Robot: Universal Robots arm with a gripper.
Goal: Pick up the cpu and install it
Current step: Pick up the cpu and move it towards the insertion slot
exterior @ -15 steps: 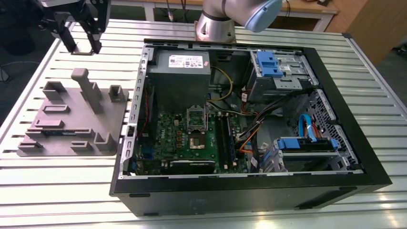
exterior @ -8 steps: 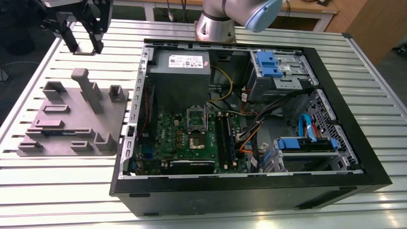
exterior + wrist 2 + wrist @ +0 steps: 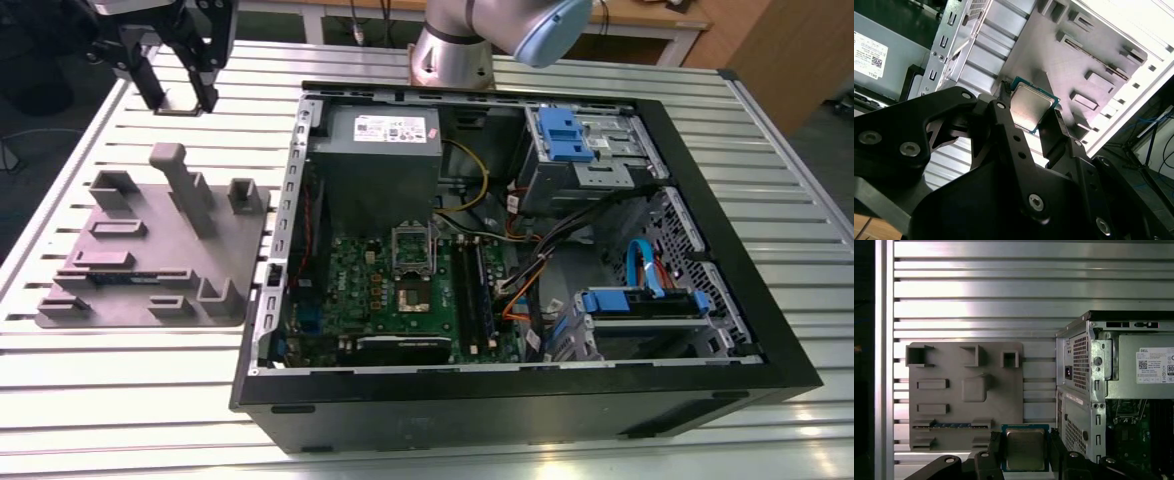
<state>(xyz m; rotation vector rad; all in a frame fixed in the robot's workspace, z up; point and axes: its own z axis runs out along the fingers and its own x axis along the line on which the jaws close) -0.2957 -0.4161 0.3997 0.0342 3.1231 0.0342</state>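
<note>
In both wrist views my gripper [image 3: 1025, 444] [image 3: 1030, 106] is shut on the cpu [image 3: 1025, 450] [image 3: 1029, 111], a flat square chip with a shiny metal top held by two opposite edges between the black fingers. In the exterior view the gripper [image 3: 176, 98] hangs over the slatted table at the far left, behind the grey moulded tray [image 3: 147, 250] and beside the open computer case [image 3: 534, 395]. The motherboard's cpu socket [image 3: 411, 250] lies in the middle of the case, well off to the exterior view's right of the gripper.
The grey tray [image 3: 949, 410] carries raised blocks and a tall post [image 3: 180, 185]. A grey power-supply box [image 3: 380, 150] fills the case's back corner. Blue drive brackets [image 3: 567, 135] and loose cables [image 3: 534, 270] sit on the case's right side. The arm's base [image 3: 454, 55] stands behind the case.
</note>
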